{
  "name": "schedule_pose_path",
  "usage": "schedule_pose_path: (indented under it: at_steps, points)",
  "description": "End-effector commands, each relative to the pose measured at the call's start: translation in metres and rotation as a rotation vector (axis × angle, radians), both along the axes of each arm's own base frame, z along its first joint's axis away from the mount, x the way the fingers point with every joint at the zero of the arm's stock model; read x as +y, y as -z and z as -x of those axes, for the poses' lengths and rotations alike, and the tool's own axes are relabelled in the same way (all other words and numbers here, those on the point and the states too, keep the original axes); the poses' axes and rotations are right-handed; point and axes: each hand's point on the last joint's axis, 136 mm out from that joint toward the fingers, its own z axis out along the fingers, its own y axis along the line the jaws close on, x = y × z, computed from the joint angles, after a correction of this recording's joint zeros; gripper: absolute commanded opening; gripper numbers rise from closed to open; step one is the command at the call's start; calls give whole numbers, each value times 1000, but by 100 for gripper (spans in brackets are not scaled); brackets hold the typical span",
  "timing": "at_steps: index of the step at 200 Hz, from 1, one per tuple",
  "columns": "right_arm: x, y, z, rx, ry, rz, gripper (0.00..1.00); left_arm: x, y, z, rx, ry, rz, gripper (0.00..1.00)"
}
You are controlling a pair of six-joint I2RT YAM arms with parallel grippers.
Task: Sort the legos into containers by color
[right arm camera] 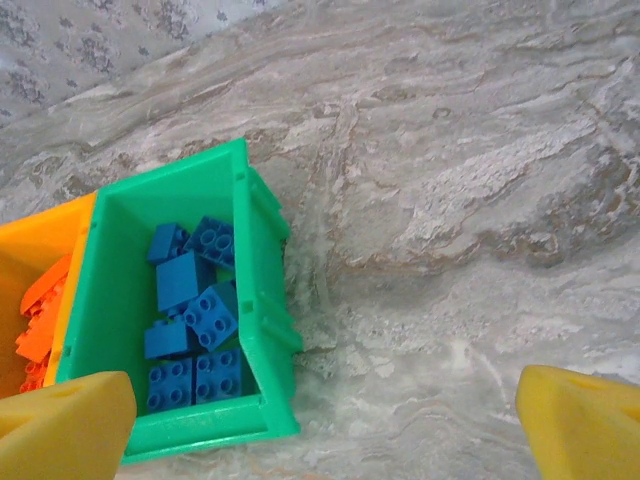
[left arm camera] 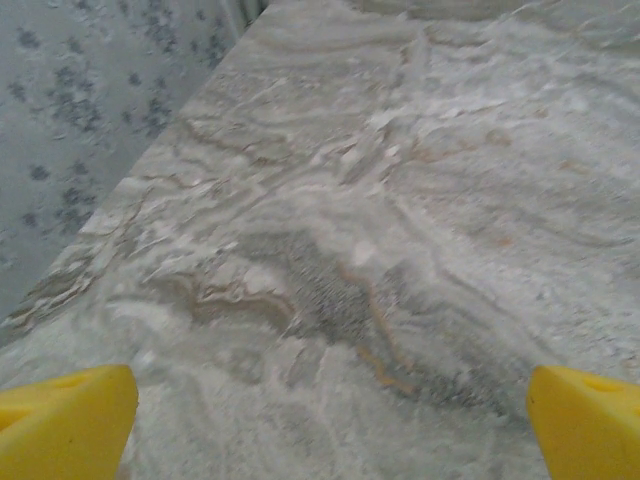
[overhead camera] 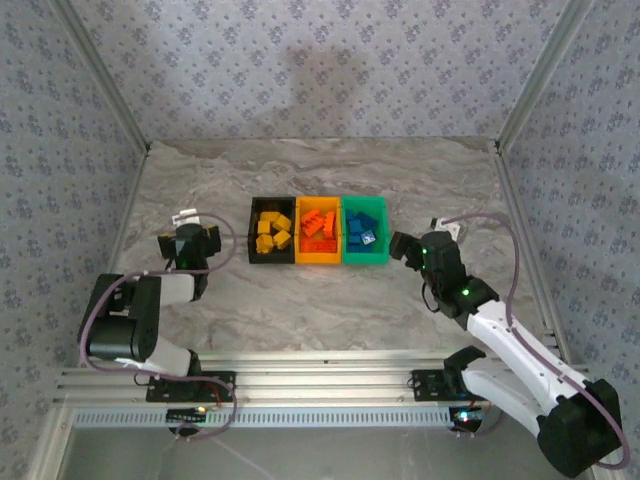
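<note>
Your tools gape wide, holding nothing — left tool (overhead camera: pixel 188 232) over bare counter (overhead camera: pixel 330 170), right tool (overhead camera: pixel 403 246) beside the green container (right arm camera: pixel 262 300) of blue legos (right arm camera: pixel 205 315).

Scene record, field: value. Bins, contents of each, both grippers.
black bin: left end of row, holds yellow bricks
orange bin: middle, holds red-orange bricks
green bin: right end, holds blue bricks
left gripper: open, holding nothing, over bare table left of the bins
right gripper: open, holding nothing, just right of the green bin
sorting: one color per bin
</note>
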Motion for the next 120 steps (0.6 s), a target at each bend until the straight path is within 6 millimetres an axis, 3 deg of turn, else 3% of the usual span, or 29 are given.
schedule_pose_path:
  at_steps: [1, 7, 17, 33, 65, 120]
  points:
    - [-10, -8, -3, -42, 10, 53, 100, -11, -2, -8, -104, 127, 60, 100]
    - [-11, -8, -4, -42, 5, 64, 100, -12, -9, -8, -154, 137, 51, 100]
    - [-13, -7, -5, -59, 9, 85, 100, -10, -4, -6, -88, 117, 68, 99]
    - [-14, -5, -8, -109, 3, 100, 100, 0, -5, -9, -98, 57, 61, 100]
    - [-22, -1, -11, -166, 8, 154, 100, 0, -5, -8, -100, 55, 62, 100]
    - [-85, -7, -35, -203, 118, 396, 100, 0, -5, -8, -96, 57, 63, 100]
